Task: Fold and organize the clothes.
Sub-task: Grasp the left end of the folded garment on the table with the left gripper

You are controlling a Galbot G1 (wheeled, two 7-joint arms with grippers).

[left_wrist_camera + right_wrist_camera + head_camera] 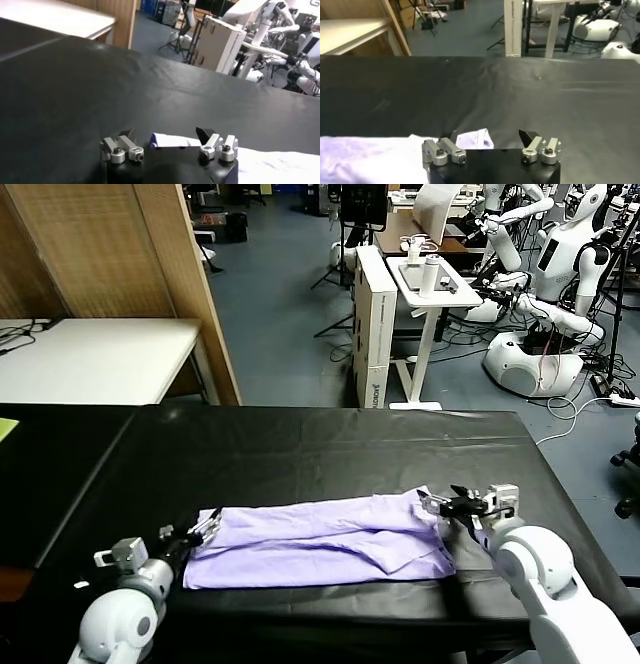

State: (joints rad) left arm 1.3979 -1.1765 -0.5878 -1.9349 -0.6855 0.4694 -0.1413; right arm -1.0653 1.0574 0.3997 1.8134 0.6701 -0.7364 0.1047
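Observation:
The lavender T-shirt [320, 539] lies folded into a long band across the near part of the black table [330, 444]. My left gripper [205, 527] is open at the shirt's left end; a corner of the fabric [172, 140] shows between its spread fingers. My right gripper [447, 506] is open at the shirt's right end, and a fabric corner [472, 138] lies between its fingers, nearer one of them. Neither gripper holds the cloth. The printed graphic is hidden.
The black table is bare beyond the shirt. A white table [100, 359] and a wooden panel [180, 274] stand at the back left. A white stand [425, 284] and other robots [555, 274] are behind the table.

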